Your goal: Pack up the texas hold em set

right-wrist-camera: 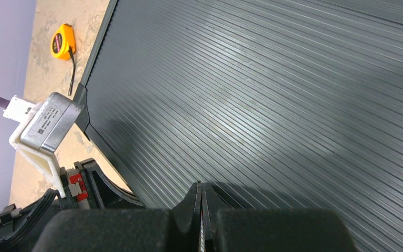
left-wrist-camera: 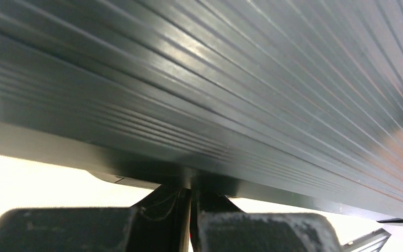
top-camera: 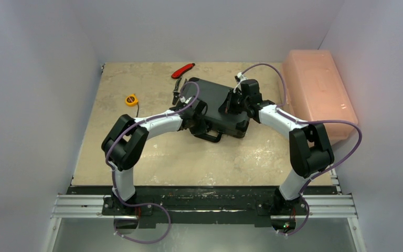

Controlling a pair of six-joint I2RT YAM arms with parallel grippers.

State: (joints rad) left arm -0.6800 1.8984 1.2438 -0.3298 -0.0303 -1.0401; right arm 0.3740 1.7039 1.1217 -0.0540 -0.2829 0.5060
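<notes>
**A:** so where's the case (top-camera: pixel 216 102) sitting rn?

**B:** closed and lying flat on the table (top-camera: pixel 152 157). It's roughly mid-table but toward the far side, and turned a bit askew. The handle (top-camera: pixel 210 137) points back at the arms.

**A:** and the grippers?

**B:** both clenched. The left gripper (left-wrist-camera: pixel 191 210) has its fingers squeezed together, with the tips right up against the case's rim on its near left side. The wrist cam there is basically wall-to-wall ribbed shell. Looks like just finger on finger, nothing grasped.

**A:** right one?

**B:** same deal. The right gripper (right-wrist-camera: pixel 201 205) has its fingers pressed shut on each other, with the tips down at the ribbed lid toward the case's right side. They look like they're touching it, not gripping it.

**A:** any other junk around?

**B:** a yellow tape measure (top-camera: pixel 131 99) sits left of the case, well apart from it. Dark pliers (top-camera: pixel 182 70) lie just behind its far left corner. A pink box (top-camera: pixel 317 89) runs along the right wall, near the case. Can't tell if they touch, the right arm's in the way.
</notes>
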